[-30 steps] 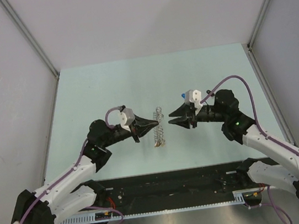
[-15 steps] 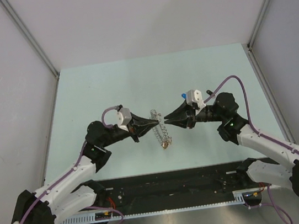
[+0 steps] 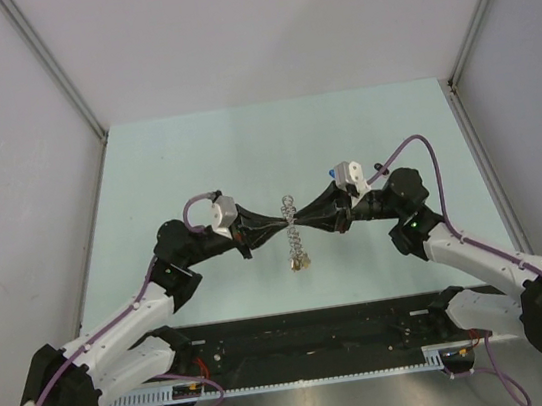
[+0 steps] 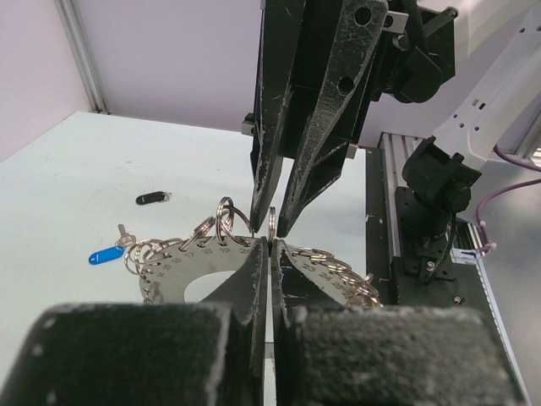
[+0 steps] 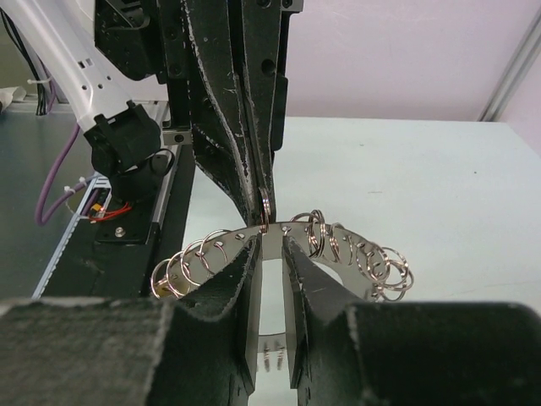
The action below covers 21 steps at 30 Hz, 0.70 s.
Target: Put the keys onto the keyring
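Silvery-grey and scalloped with coiled wire loops, the keyring [image 3: 298,245] is held above the middle of the pale green table [image 3: 195,163], right where the two arms meet tip to tip. In the top view most of it trails from the fingertips toward the near edge. Whether its lower end touches the table cannot be told.

The left gripper [image 3: 284,223] has its jaws pressed together on the keyring's rim. In its wrist view the two black fingers [image 4: 254,279] leave only a hairline gap around the metal.

The right gripper [image 3: 301,222] faces it with its jaws narrowly apart. They straddle one small upright loop [image 4: 271,224] without clearly pressing on it.

In the left wrist view, a small blue-headed key [image 4: 106,254] lies on the table just beside the loops. A small black-headed key [image 4: 150,199] lies farther off, apart from the ring.
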Motion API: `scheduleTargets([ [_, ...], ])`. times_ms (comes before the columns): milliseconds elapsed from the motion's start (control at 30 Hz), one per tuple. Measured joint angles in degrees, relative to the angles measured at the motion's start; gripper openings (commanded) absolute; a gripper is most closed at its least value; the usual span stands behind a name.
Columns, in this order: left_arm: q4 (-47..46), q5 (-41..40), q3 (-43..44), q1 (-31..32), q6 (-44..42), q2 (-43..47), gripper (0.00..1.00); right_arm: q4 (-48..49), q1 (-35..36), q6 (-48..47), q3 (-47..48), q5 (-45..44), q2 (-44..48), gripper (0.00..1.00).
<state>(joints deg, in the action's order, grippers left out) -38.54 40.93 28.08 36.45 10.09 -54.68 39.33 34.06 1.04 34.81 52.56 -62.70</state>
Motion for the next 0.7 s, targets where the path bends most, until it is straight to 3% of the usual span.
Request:
scheduleTargets([
  [500, -0.4, 0.6, 0.0, 0.0, 0.3, 0.0, 0.01, 3.5, 0.8, 2.1, -0.1, 1.0, -1.8, 0.18],
  [700, -0.8, 1.6, 0.0, 0.0, 0.5, -0.1, 0.0, 4.6, 0.9, 2.8, -0.1, 1.5, -2.5, 0.12],
])
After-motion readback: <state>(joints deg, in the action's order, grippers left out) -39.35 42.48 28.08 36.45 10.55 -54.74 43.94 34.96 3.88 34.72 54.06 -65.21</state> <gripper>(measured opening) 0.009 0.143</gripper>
